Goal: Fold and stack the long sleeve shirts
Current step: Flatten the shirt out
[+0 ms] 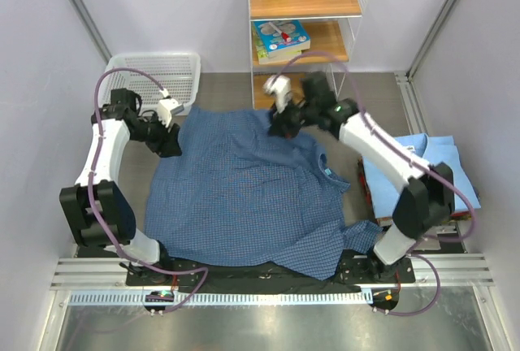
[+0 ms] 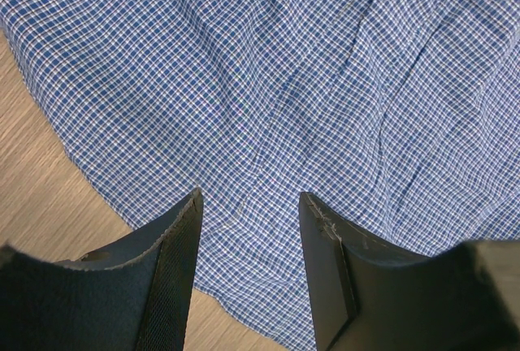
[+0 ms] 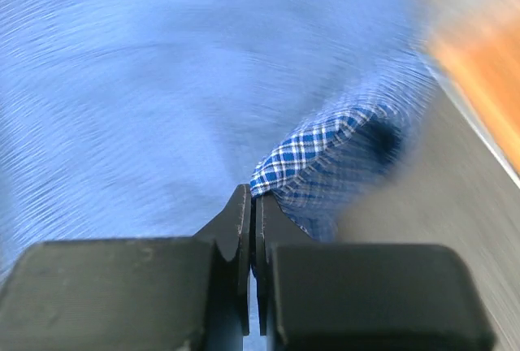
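The dark blue checked shirt lies spread over the middle of the table, collar toward the right. At its far edge my right gripper is shut on a fold of this shirt; in the right wrist view the checked cloth sticks out from between the closed fingers, gripper. My left gripper hovers at the shirt's far left edge, open, with the checked cloth under its spread fingers and nothing pinched; gripper. The plain light blue shirt lies folded at the right.
A white mesh basket stands at the back left. A wire-and-wood shelf unit with books and bottles rises behind the table's far edge. Bare wooden tabletop shows left of the shirt.
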Available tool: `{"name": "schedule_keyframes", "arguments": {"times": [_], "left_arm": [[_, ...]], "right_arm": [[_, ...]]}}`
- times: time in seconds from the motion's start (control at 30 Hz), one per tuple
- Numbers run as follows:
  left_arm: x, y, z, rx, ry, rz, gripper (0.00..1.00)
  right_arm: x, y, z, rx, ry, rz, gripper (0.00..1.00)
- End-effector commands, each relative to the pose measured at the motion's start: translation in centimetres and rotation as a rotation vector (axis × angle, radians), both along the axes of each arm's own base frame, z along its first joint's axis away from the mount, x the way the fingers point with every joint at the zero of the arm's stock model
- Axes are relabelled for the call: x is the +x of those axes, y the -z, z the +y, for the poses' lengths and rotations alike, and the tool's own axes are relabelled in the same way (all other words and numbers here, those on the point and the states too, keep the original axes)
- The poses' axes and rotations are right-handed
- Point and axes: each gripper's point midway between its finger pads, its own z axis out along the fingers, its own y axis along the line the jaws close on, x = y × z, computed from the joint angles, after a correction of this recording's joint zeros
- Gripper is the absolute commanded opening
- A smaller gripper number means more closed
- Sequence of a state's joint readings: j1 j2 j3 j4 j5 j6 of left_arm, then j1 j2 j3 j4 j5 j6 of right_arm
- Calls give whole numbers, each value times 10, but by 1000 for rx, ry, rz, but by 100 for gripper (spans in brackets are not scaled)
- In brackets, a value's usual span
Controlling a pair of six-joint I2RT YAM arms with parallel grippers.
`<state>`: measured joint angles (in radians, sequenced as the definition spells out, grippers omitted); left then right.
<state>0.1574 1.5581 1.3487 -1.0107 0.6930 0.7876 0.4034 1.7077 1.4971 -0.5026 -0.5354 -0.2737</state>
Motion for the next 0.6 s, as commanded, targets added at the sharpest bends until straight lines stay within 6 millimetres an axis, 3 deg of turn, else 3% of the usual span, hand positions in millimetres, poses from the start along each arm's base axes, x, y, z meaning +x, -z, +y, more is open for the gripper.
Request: {"name": "schedule_keyframes", "arguments": {"times": [0.0, 0.03, 0.07, 0.13, 0.2, 0.3, 0.33, 0.43, 0.47, 0.53, 0.57], "left_arm": [[-6, -16, -3, -26, -4, -53, 52], [-8, -18, -3, -25, -7, -57, 52], [-10, -16, -2, -24, -10, -54, 52], [-13, -12, 0, -24, -16, -42, 52], [-16, -10, 2, -26, -24, -27, 52], [-15, -5, 6, -42, -39, -3, 52], [-14, -4, 7, -45, -41, 0, 52], [-5, -2, 5, -73, -55, 10, 52], [-3, -1, 4, -89, -65, 22, 52], [3, 1, 1, -116, -69, 40, 52], [7, -1, 2, -120, -74, 37, 52]], "right_arm": [[-155, 23, 64, -185, -413, 1, 1], [-188, 51, 63, -250, -493, 24, 1], [-212, 62, 65, -286, -560, 22, 1], [-258, 74, 67, -335, -686, 10, 28], [-262, 66, 68, -305, -682, 28, 64], [-225, 36, 68, -204, -556, 63, 75], [-199, 19, 64, -130, -489, 89, 77], [-157, 4, 59, -39, -326, 154, 77], [-132, 11, 52, -37, -244, 168, 76], [-111, 21, 44, -40, -150, 207, 75], [-94, 38, 36, -67, -93, 229, 75]]}}
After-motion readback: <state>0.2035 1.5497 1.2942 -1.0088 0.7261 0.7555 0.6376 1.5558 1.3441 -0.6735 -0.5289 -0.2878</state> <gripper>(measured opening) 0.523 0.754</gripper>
